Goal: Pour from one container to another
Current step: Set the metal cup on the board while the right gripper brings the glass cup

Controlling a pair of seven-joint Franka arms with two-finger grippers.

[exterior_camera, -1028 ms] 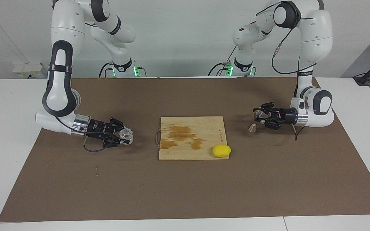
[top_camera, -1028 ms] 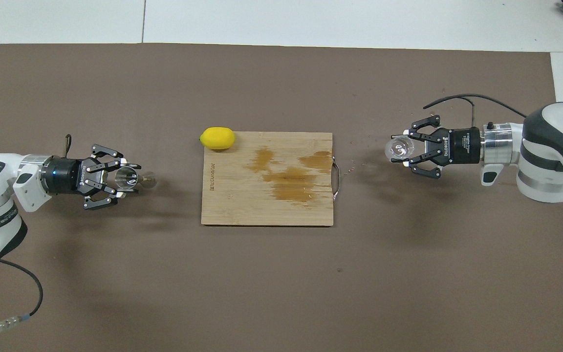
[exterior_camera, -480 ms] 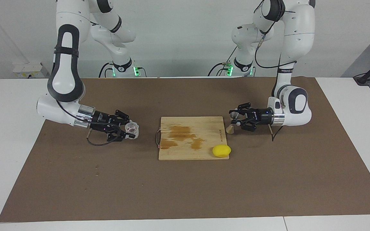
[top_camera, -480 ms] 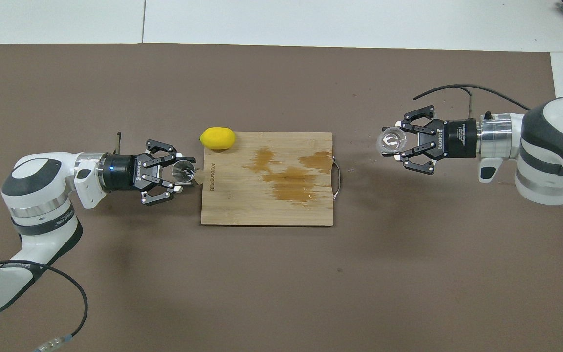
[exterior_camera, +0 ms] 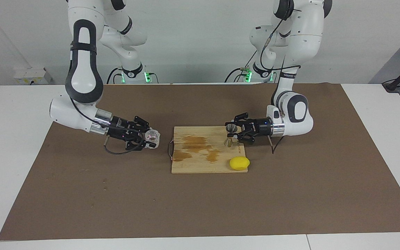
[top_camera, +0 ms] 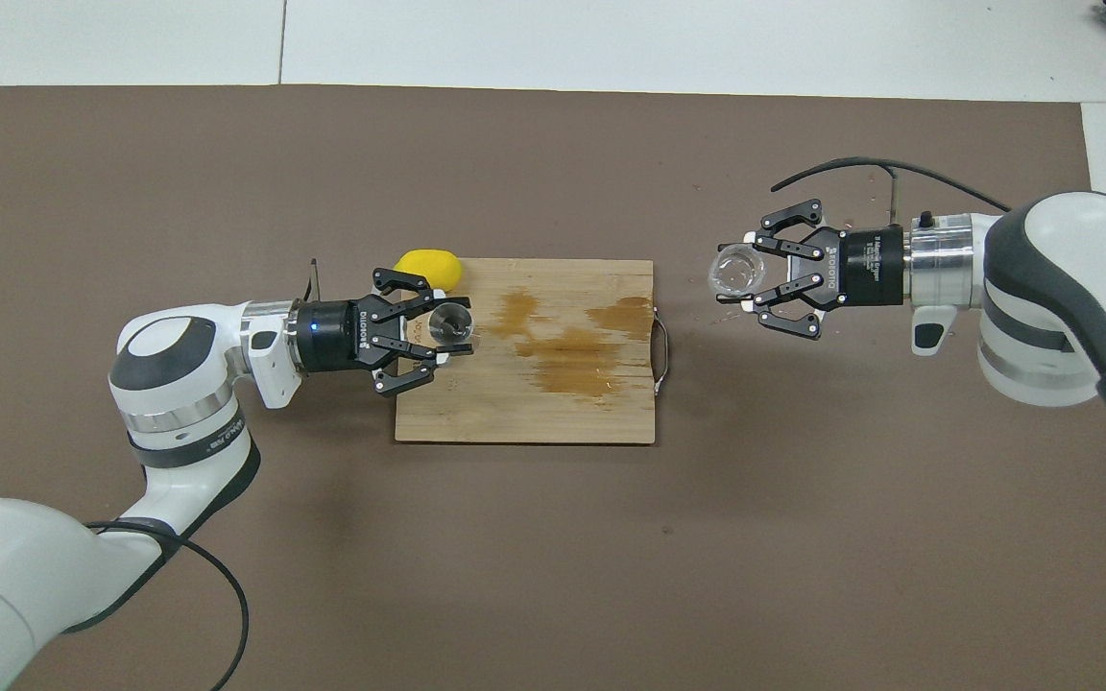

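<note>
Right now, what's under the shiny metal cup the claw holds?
The wooden board, near its edge: the left claw holds the jigger upright over it. The jigger does not touch the board.

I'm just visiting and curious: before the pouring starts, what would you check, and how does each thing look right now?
1. Left gripper shut on the jigger: ok.
2. Right gripper shut on the glass cup: ok.
3. Jigger upright over the cutting board: ok.
4. Cup above the jigger's mouth: not ok, it is off the board, toward the right arm's end.
5. Lemon clear of both grippers: ok.
6. Liquid in the cup: cannot tell.
</note>
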